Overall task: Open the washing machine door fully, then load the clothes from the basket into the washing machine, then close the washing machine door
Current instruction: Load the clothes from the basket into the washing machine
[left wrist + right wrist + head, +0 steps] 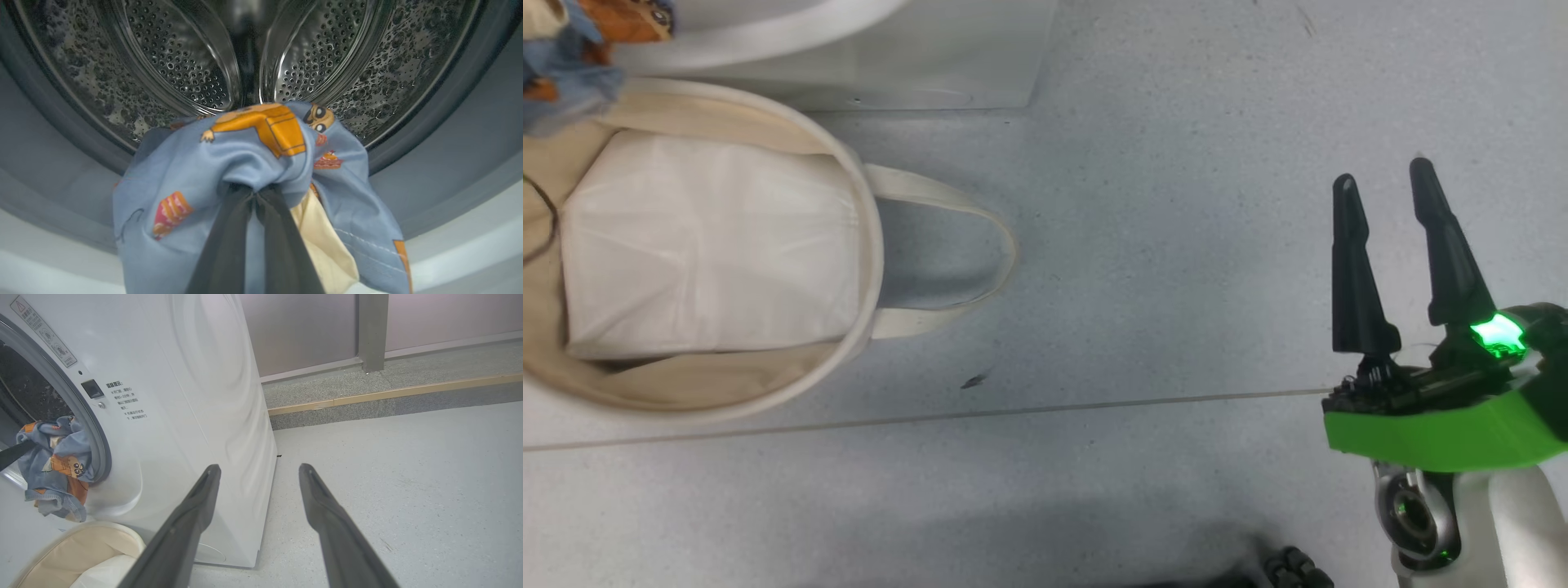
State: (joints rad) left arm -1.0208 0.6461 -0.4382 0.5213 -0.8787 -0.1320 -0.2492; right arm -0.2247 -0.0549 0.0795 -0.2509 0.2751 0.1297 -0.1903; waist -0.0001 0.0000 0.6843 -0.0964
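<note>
Clothes [245,163], held at the mouth of the washing machine [184,396].

Left wrist view:
- Your left gripper [255,191] has its two dark fingers pressed together on a bunched fold of the light blue printed fabric.
- The cloth wraps over both fingertips and drapes down on either side of them. A cream lining [322,245] shows just right of the fingers.
- Directly beyond the fingertips lies the perforated steel drum [175,69], ringed by the grey gasket [449,171] on both sides of the fingers.
- The bundle hangs in front of the lower part of the drum opening. You cannot tell whether any fabric rests on the drum itself.

Right wrist view:
- Your right gripper [257,469] has its fingers spread wide, with nothing between them.
- Bare floor [408,490] lies beyond the right finger, and the washer's white side corner lies beyond the left finger.
- Well to the left of these fingers the same garment shows at the round opening. One dark finger of the left gripper enters it from the picture's edge.
- Below the garment, near the base of the left finger, you see the cream rim of the basket [870,245].

Head view:
- The basket lies well to the left of the spread right fingers and apart from them, with one strap handle [915,184] looping toward them.
- Inside the basket sits folded white padding [711,245].
- A corner of the blue garment shows past the basket's far rim, farther again from the right fingertips.
</note>
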